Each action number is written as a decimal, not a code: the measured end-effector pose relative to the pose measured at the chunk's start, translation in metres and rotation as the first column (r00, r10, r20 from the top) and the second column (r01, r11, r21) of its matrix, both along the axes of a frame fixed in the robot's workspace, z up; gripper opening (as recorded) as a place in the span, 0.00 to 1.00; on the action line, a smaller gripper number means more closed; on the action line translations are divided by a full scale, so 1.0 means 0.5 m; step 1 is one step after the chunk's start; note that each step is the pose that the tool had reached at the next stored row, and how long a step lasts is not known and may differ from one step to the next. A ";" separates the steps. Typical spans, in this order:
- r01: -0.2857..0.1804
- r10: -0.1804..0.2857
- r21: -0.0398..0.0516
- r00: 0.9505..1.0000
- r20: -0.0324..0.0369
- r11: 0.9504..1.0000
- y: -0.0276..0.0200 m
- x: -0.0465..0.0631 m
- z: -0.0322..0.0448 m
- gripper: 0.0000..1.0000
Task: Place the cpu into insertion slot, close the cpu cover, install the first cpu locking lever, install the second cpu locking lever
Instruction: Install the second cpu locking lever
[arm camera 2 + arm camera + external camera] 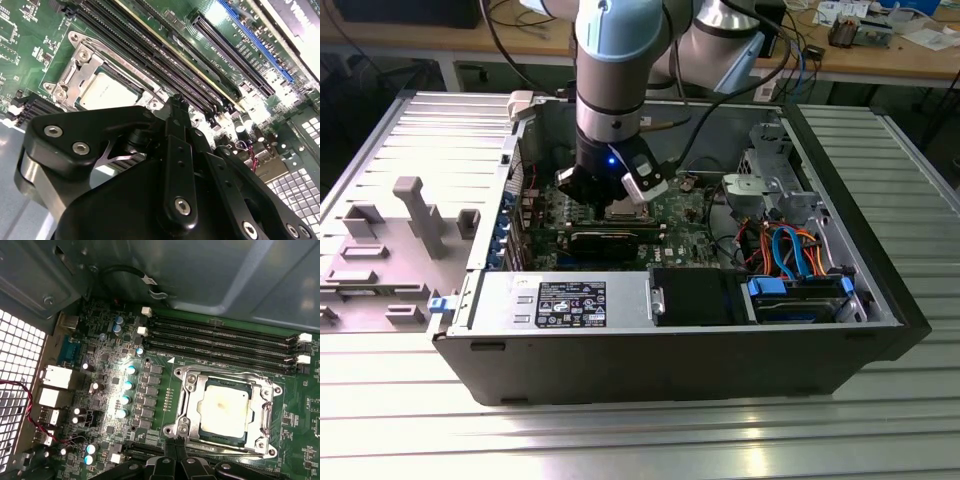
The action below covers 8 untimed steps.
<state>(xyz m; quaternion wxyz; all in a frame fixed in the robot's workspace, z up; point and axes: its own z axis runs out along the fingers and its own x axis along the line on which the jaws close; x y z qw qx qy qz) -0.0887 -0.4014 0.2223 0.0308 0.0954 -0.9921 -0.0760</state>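
Green motherboard [150, 405]: cpu [223, 411] (cover [192, 390] down) just beyond end effector [175, 452].

arm [612, 60]: I see pale blue joint caps on silver-grey tube | wrist: black housing, small blue light lit | gripper [176, 112]: black linkage fingers, silver screw heads | cable: black, along the arm

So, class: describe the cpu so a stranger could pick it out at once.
Find the green motherboard inside the open computer case. Beside its long black memory slots sits a silvery square frame, the cpu cover. The cpu is the flat, pale cream-white metal square in its window.
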 end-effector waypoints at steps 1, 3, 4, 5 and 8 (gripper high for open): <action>0.000 0.000 0.001 1.000 0.000 1.000 0.0000 0.000 -0.001 0.11; 0.000 0.000 0.001 1.000 -0.001 1.000 -0.0001 0.000 -0.003 0.11; 0.000 0.000 0.002 1.000 -0.001 1.000 0.0000 0.000 -0.005 0.11; 0.000 0.000 0.004 1.000 -0.001 1.000 0.0000 0.000 -0.007 0.11; 0.000 0.000 0.008 1.000 -0.002 1.000 0.0000 0.000 -0.012 0.11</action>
